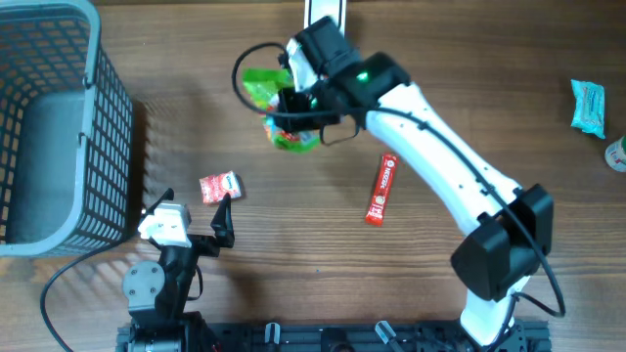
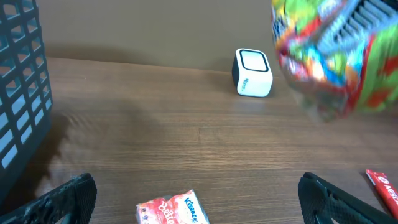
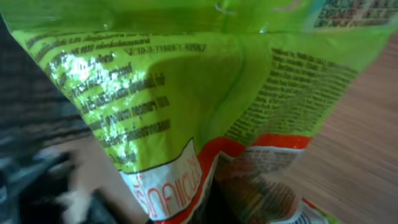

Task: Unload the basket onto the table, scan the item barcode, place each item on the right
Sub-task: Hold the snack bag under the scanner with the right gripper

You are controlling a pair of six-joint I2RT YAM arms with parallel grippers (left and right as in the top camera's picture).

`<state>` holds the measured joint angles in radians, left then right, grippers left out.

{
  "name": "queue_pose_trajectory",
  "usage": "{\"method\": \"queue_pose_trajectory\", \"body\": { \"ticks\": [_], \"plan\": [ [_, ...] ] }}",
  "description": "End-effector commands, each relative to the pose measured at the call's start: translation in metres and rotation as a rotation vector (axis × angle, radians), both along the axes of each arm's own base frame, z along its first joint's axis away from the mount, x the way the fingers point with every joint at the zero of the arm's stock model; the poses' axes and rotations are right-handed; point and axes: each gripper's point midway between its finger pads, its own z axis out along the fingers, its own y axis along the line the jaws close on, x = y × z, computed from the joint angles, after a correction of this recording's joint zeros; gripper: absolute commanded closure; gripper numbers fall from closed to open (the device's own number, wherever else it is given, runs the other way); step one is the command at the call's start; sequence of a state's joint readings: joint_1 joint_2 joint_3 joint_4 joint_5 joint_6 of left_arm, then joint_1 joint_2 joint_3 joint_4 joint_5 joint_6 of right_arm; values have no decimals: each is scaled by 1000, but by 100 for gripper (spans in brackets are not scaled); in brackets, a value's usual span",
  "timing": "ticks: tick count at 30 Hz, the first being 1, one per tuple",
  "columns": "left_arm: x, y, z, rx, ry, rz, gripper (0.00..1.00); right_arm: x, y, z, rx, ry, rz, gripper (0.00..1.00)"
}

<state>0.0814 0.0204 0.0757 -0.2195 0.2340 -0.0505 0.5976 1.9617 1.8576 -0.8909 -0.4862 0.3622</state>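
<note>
Nearest us, by the near edge of the tabletop (image 1: 293, 254) and towards its left corner, our left hand (image 1: 196, 203) hangs with its fingers spread wide and nothing between them. Just beyond it lies a small red tissue packet (image 1: 219, 187), and further right, about mid-tabletop, a red bar (image 1: 382, 190); both lie flat and apart from either hand. Farther out, our right hand (image 1: 296, 106) is clamped shut on the green snack bag (image 1: 262, 88), which looks lifted clear of the wood. At the far edge stands the small white scanner (image 2: 253, 73), with the bag near it but not touching. We judge that the pick is done and that we are in the presenting step. Our right wrist view shows the bag's crinkled back panel with fine print and a red band, but no barcode we can make out. So the next move calls for turning the bag until its barcode faces the scanner's window, bringing it closer, and holding the film steady and fairly flat.
</note>
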Motion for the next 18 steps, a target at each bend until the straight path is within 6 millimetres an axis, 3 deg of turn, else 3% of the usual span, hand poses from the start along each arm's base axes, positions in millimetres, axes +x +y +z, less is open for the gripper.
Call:
{"method": "queue_pose_trajectory", "body": {
  "ticks": [1,4,5,8,12,18],
  "plan": [
    [0,0,-1,-11,0,-1,0,13,5,59,300,-174,245,96],
    [0,0,-1,-11,0,-1,0,23,-3,109,622,-404,495,96],
    [0,0,-1,-11,0,-1,0,31,-9,112,681,-446,532,96],
    [0,0,-1,-11,0,-1,0,81,-25,92,735,-498,490,95],
    [0,0,-1,-11,0,-1,0,130,-38,75,826,-601,424,96],
    [0,0,-1,-11,0,-1,0,202,-68,21,902,-641,59,96]
  ]
}}
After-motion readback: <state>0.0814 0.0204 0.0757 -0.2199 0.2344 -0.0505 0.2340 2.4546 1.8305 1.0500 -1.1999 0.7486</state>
